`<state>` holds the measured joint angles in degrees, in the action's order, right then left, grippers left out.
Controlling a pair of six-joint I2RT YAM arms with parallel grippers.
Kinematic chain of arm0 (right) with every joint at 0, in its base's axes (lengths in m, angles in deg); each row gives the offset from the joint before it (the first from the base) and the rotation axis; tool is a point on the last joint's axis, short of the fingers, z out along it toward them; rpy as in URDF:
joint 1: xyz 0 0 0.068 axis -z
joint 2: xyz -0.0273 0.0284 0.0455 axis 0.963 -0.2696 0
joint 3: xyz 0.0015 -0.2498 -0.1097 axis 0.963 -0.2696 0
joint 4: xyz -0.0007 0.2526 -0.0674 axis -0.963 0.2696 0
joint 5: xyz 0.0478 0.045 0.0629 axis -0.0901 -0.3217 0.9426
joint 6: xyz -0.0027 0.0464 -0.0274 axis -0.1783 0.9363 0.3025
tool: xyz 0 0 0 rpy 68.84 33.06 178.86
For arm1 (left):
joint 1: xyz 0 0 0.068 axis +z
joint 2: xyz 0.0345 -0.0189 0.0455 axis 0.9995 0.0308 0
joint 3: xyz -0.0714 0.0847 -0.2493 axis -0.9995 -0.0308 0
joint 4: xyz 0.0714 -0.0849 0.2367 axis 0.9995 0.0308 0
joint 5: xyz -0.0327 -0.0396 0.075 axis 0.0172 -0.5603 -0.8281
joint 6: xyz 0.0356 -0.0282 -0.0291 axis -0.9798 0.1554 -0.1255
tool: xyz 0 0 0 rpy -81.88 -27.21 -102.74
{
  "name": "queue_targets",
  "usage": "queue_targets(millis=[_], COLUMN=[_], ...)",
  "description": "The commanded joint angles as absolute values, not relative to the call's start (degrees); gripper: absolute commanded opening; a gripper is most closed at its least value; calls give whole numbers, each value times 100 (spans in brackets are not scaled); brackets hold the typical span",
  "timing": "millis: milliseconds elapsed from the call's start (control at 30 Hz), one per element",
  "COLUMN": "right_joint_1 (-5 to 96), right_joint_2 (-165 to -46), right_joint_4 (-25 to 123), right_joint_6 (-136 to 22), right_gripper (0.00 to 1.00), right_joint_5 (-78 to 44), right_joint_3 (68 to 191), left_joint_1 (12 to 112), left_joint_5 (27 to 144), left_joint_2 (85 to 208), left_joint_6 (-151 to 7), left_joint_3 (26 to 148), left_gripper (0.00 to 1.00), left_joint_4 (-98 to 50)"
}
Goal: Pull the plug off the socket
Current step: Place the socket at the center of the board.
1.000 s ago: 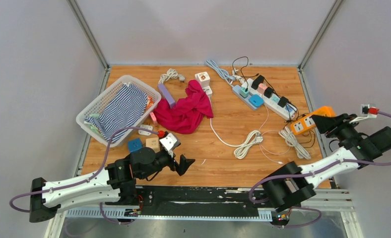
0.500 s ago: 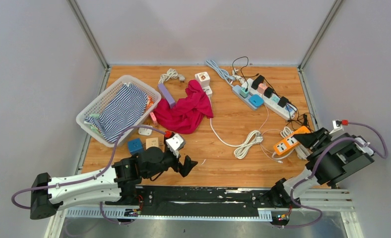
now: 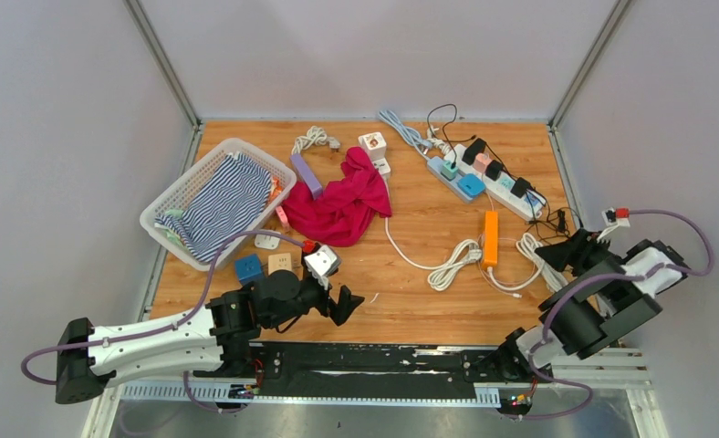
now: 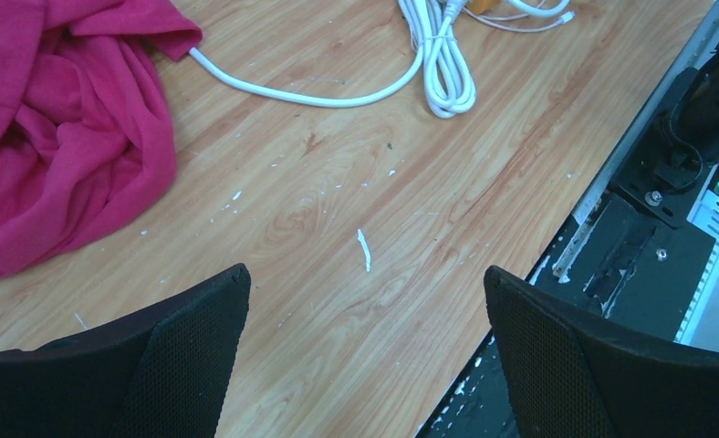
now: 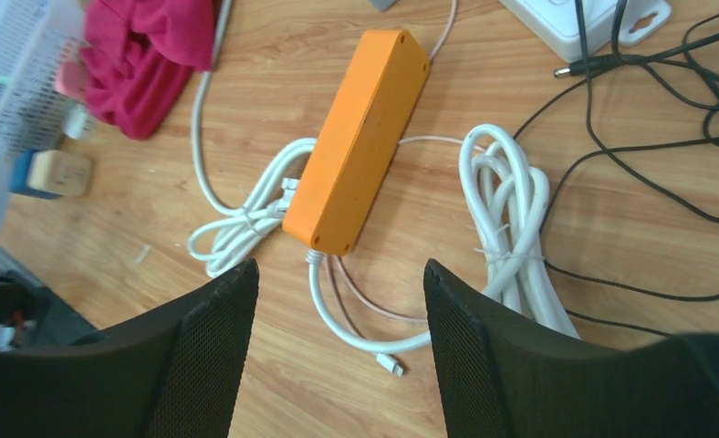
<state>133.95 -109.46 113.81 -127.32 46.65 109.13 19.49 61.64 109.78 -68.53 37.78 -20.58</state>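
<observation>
The right gripper (image 5: 338,274) stands released, its two mesh-padded fingers (image 5: 205,338) apart with nothing between them. Just past the fingertips, in line with the gap, the orange power strip (image 5: 360,141) lies on the wooden table (image 5: 611,237), touching neither finger. Its plain screwed back faces sideways, so I cannot tell whether any plug sits in its sockets. A white cord leaves the strip's near end and loops below the gap between the fingers. A tied bundle of white cable (image 5: 511,210) lies just beyond the right-hand finger, a second white coil (image 5: 246,228) just beyond the left-hand one, touching the strip's near corner. Thin black wires (image 5: 666,146) trail farther out on the right-hand finger's side, and the corner of a white power strip (image 5: 579,18) shows well beyond. The left gripper (image 4: 365,274) is spread wide and holds nothing; between its fingers there is only wood with a small white scrap (image 4: 364,249). A red cloth (image 4: 55,119) lies beyond its left-hand finger and a looped white cable (image 4: 447,64) well ahead of the right-hand one.
</observation>
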Motion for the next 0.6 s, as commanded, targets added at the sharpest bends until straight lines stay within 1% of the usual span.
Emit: queue_targets(millis=[0,67,133,267,433,567], right_joint_1=[13184,13094,12970,12545,11373,10126], right_joint_2=[-9963,-9535,-9162,-8601,-8134,-7887], right_joint_4=[9398,9060,9025,9516,10195,10172], right_joint_6=[-10851,-10683,-10734,-11219,-11499,-11088], right_gripper=[68,69,68,68,67,69], right_joint_5=[3803,3561,3480,3393,3002,2715], right_joint_3=[10329,10169,10121,10303,10797,11216], left_joint_1=[1977,1973,1977,1977,2049,2560], left_joint_5=[6174,6168,6161,6159,6177,6527], left_joint_2=[10934,10903,10889,10922,11164,11697], left_joint_6=[-6792,-6794,-6805,-6807,-6849,-6659], left_joint_3=[3845,3825,3822,3881,4075,4500], left_gripper=[100,100,100,100,100,100], left_joint_4=[-2168,-2169,-2168,-2169,-2642,-2880])
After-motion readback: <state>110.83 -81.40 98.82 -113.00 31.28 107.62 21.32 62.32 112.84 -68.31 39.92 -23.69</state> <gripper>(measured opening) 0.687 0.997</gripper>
